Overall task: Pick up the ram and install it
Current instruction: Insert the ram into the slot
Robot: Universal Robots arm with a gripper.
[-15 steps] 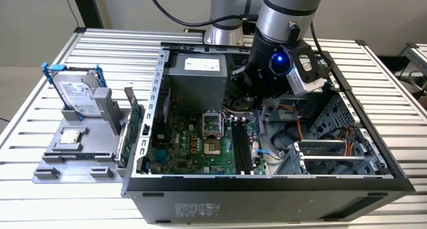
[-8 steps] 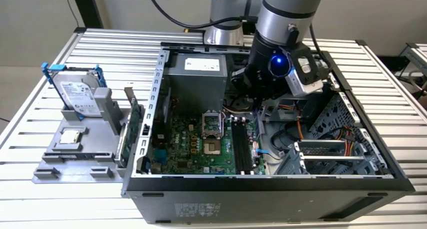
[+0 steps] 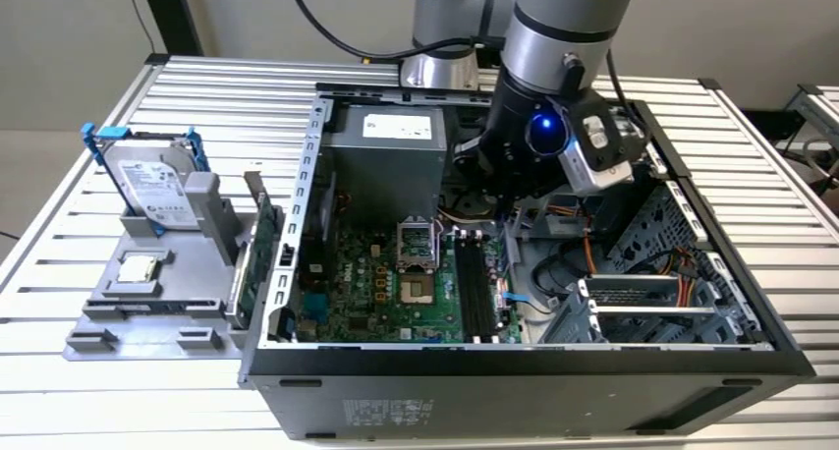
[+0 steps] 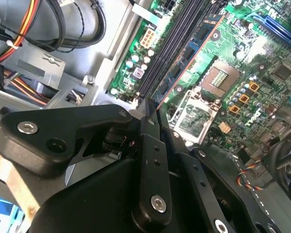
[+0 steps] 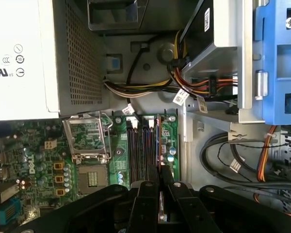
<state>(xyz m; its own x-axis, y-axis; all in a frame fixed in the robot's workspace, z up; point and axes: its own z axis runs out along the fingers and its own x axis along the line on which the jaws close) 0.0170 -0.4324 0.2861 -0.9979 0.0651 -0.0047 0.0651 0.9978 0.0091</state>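
Here, an open computer case (image 3: 525,362) lying on a slatted table (image 3: 79,391), motherboard (image 3: 380,283) exposed on its floor, with the arm reaching down into it near the far wall, beside the grey power supply (image 3: 387,160). Between the black fingers (image 5: 148,201) of the gripper (image 5: 160,187), closed tight on it, a thin edge-on strip, apparently the ram (image 5: 160,206), poised directly over the black memory slots (image 5: 143,150) next to the empty processor socket (image 5: 91,141), not yet seated in both wrist views.
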